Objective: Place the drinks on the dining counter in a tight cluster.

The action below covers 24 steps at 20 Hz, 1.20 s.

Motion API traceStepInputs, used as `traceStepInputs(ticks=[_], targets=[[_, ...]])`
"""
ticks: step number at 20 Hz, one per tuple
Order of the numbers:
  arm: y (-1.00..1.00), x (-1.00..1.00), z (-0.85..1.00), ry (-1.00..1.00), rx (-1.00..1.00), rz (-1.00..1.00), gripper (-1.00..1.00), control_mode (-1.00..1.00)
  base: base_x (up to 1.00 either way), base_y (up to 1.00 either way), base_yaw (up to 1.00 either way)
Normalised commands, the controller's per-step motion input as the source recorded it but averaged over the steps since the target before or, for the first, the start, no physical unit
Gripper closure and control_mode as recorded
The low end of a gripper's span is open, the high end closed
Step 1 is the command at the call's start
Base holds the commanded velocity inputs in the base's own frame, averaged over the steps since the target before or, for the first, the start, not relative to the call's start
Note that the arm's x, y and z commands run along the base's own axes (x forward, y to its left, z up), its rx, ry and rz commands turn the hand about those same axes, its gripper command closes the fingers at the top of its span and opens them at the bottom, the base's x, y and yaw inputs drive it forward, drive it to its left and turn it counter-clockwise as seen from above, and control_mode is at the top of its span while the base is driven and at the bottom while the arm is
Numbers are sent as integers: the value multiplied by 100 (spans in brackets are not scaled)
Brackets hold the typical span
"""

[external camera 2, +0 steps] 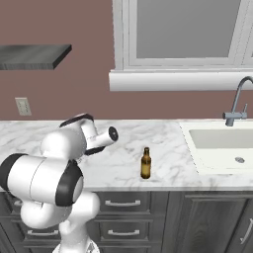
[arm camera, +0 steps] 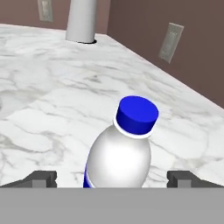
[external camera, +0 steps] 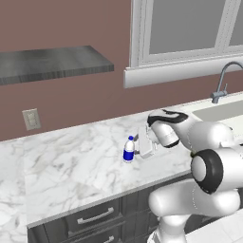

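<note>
Marble wall counter (external camera: pixel 71 166) over dark drawers (external camera 2: pixel 123 203) runs along the brown wall; window (external camera 2: pixel 188 29) with white sill above, grey shelf (external camera: pixel 52 61) at upper left, wall outlet (external camera: pixel 31 119) under it. Sink (external camera 2: pixel 222 143) with grey faucet (external camera 2: pixel 237 104) sits at the counter's right end. White arm reaches low over the counter, gripper (external camera: pixel 141 142) pointing sideways at the water bottle (external camera: pixel 128 149). Jaws spread fully wide, holding nothing; in the hand view the fingertips (arm camera: pixel 41 178) stand either side of the bottle with clear gaps. Water bottle upright on the wall counter, blue cap, blue label, mid-depth. Brown beer bottle (external camera 2: pixel 146 163) upright near the counter's front edge, between arm and sink, well apart from the water bottle.
</note>
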Motion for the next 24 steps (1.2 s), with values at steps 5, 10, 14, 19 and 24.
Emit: traceStepInputs(ticks=[5,10,14,19,24], targets=[[0,4,0,5,5,1,-100,-100,0,0,0],[2,6,-1,8,5,0,-100,-100,0,0,0],[11,0,-1,6,2,2,-100,-100,0,0,0],[15,2,-1,7,0,1,-100,-100,0,0,0],[16,0,-4,4,0,2,-100,-100,0,0,0]])
